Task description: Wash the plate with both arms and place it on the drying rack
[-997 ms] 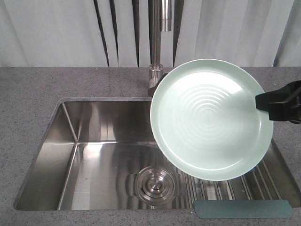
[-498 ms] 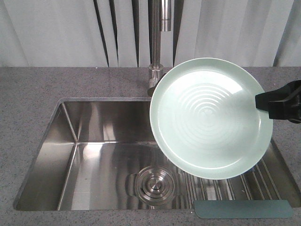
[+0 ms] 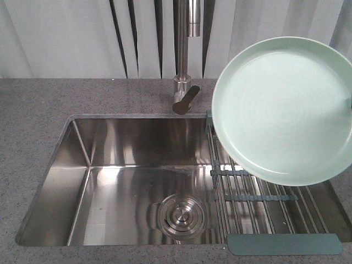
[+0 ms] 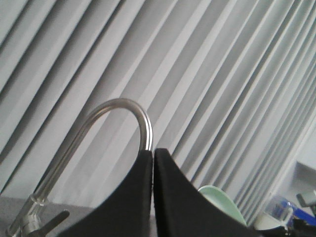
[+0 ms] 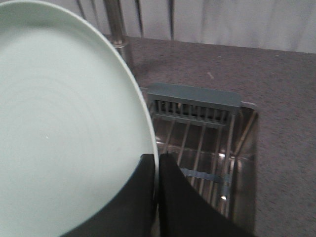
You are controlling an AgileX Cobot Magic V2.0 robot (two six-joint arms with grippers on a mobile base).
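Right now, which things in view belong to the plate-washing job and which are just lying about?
Job: round pale mint-green plate, held by the shut right end effector; steel-rod drying rack with teal-grey bars; stainless sink; tall steel faucet; left end effector.
Lying about: pleated grey curtain; speckled grey countertop; round steel drain.

The plate (image 3: 283, 104) is pale mint-green, its concentric rings faint, perhaps washed out by glare. The drying rack (image 3: 258, 196) shows steel-grey rods and dull teal-grey bars; the sink (image 3: 110, 165) is brushed silver, the countertop (image 3: 38, 115) speckled grey. The left gripper (image 4: 153, 151) and right gripper (image 5: 157, 158) are matte black.
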